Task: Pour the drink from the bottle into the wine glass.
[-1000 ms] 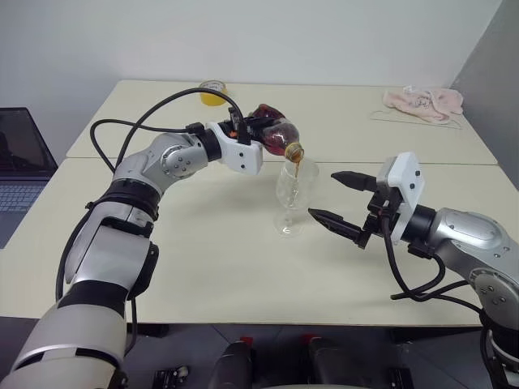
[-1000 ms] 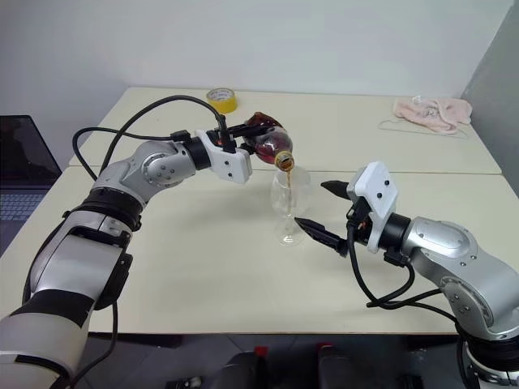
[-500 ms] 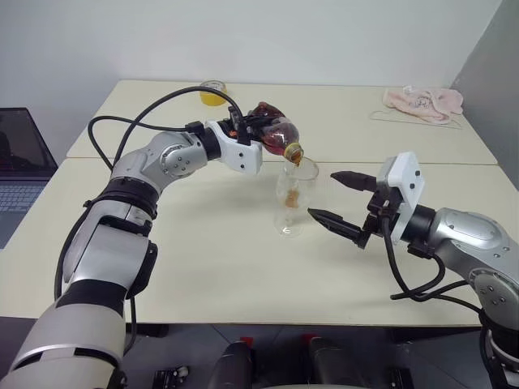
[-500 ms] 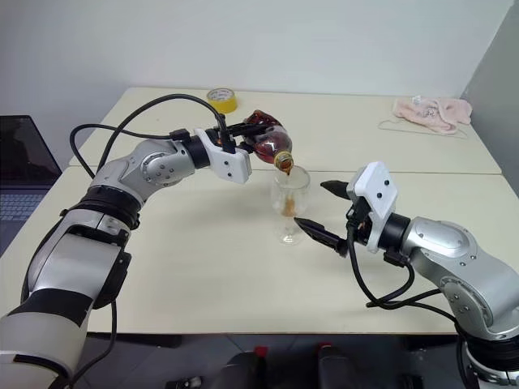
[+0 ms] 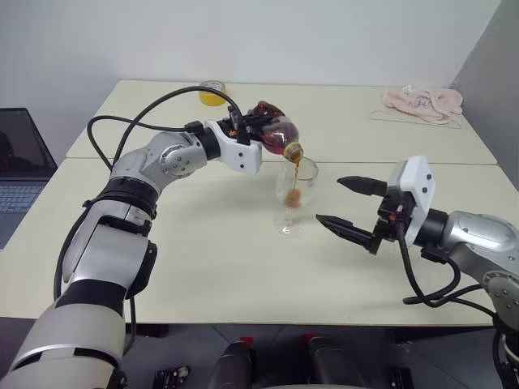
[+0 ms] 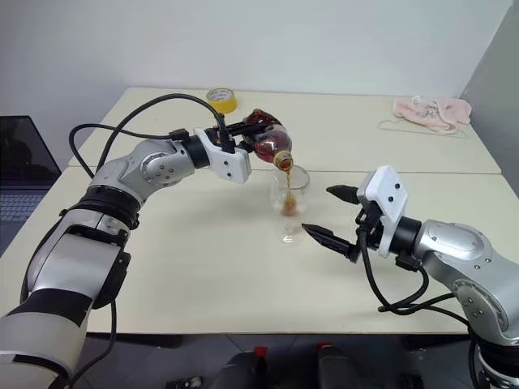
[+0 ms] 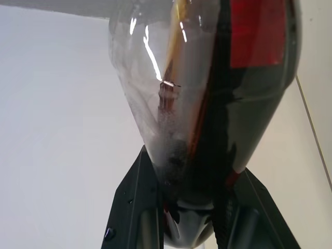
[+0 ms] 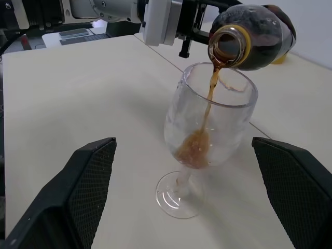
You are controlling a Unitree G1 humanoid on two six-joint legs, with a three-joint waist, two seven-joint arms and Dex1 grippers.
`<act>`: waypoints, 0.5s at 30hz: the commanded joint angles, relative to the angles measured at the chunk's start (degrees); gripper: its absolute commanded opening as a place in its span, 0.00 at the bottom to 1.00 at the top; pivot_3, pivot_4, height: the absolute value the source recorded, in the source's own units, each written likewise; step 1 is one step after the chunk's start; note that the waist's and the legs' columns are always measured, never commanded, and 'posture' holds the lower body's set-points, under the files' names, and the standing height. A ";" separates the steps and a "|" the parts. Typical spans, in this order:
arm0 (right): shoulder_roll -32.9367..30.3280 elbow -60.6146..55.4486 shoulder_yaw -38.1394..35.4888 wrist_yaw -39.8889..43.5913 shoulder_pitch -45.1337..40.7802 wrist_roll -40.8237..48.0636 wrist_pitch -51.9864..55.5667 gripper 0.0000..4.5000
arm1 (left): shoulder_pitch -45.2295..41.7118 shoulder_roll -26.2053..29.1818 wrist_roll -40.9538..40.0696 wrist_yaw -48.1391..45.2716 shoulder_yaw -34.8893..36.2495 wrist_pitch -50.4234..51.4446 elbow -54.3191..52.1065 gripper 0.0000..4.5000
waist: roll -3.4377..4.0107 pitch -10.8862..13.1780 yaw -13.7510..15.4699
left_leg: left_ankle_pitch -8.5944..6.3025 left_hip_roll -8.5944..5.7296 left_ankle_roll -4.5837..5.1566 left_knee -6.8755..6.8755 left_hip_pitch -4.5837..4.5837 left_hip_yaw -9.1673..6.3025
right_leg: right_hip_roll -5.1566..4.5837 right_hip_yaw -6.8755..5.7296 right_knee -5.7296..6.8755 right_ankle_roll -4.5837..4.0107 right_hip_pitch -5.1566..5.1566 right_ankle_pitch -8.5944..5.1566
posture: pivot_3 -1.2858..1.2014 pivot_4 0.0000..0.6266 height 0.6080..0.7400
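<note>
The left gripper [image 5: 258, 132] holds the bottle [image 5: 276, 135] tipped over, its fingers [image 7: 136, 207] pinching the rounded body, the open mouth angled down just above the rim of the glass [image 5: 293, 198]. A thin stream of drink [image 8: 210, 101] runs from the mouth into the bowl, where a small amber-brown pool lies at the bottom; the rest in the bottle looks nearly black. The glass stands upright on the pale counter [image 5: 203, 251], near its middle. The right gripper [image 5: 350, 207] hangs just right of the glass, pointing toward it, its fingers [image 8: 78, 192] spread wide with nothing between them and clear of the stem and foot. At the far edge of the counter sits a yellow tape roll [image 6: 221, 100], and a pink cloth [image 5: 423, 101] lies at the far right corner. A laptop [image 5: 20, 162] shows at the left edge.
</note>
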 commanded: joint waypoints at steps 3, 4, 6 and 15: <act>-0.48 -2.50 -1.70 -0.17 -0.64 2.63 -0.21 1.00 | -3.49 0.91 -0.10 2.12 0.05 -0.82 -0.67 0.17 | 0.00 0.00 -0.01 | 0.00 0.00 0.00 0.00 0.00 0.00 | 0.00 0.00 0.00 0.00 0.00 0.00 | 0.52 0.24 1.00; -0.53 -2.52 -1.73 -0.26 -0.64 2.79 -0.22 1.00 | -3.55 0.93 -0.03 2.26 -0.04 -0.84 -0.63 0.17 | 0.00 0.00 0.00 | 0.00 0.00 0.00 0.00 0.00 0.01 | 0.00 0.00 0.01 0.00 0.00 0.00 | 0.52 0.24 1.00; -0.65 -2.53 -1.73 -0.37 -0.63 2.86 -0.27 1.00 | -3.67 0.95 -0.05 2.44 -0.23 -0.82 -0.52 0.17 | 0.00 0.00 0.00 | 0.00 0.00 0.00 0.00 0.00 0.01 | 0.00 0.01 0.01 0.00 0.00 0.00 | 0.52 0.24 1.00; -0.51 -2.43 -1.21 -0.64 -0.84 2.69 -0.43 1.00 | -3.48 0.82 -0.40 2.55 -0.43 -0.69 -0.17 0.17 | 0.00 0.00 -0.01 | 0.00 0.00 0.00 0.00 0.00 0.00 | 0.00 0.00 0.01 0.00 0.00 0.00 | 0.52 0.24 1.00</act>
